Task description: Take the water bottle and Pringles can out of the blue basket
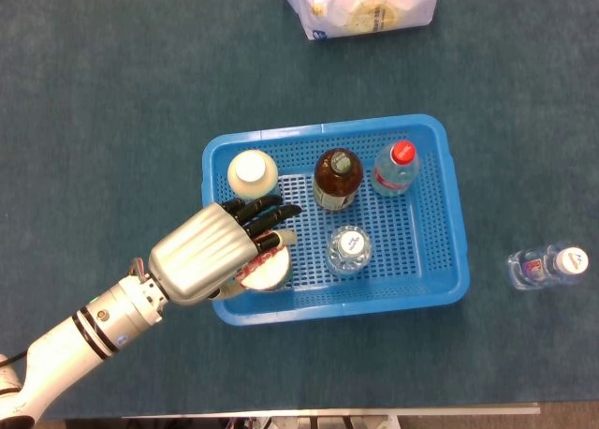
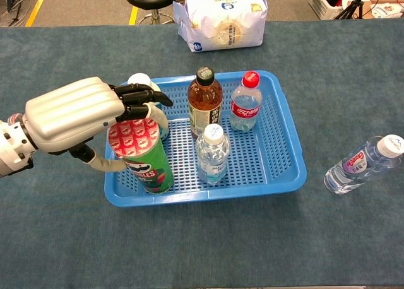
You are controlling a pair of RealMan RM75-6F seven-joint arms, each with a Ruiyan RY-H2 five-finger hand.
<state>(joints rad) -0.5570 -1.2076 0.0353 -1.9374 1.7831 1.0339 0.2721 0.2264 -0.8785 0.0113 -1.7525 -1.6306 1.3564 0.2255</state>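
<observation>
The green Pringles can (image 2: 142,156) with its red lid (image 1: 267,270) stands upright in the front left corner of the blue basket (image 2: 208,194) (image 1: 328,129). My left hand (image 2: 72,115) (image 1: 206,251) reaches in from the left around the can's top. Its fingers stretch straight behind the can and the thumb curls against the can's near left side. A clear water bottle (image 2: 213,153) (image 1: 349,249) stands upright mid-basket. Another water bottle (image 2: 360,166) (image 1: 547,265) stands on the table to the right of the basket. My right hand is not in either view.
A brown tea bottle (image 2: 204,100), a red-capped bottle (image 2: 246,103) and a white-capped bottle (image 1: 253,173) stand along the basket's back. A white bag (image 2: 221,21) sits at the far table edge. A black stool stands beyond it.
</observation>
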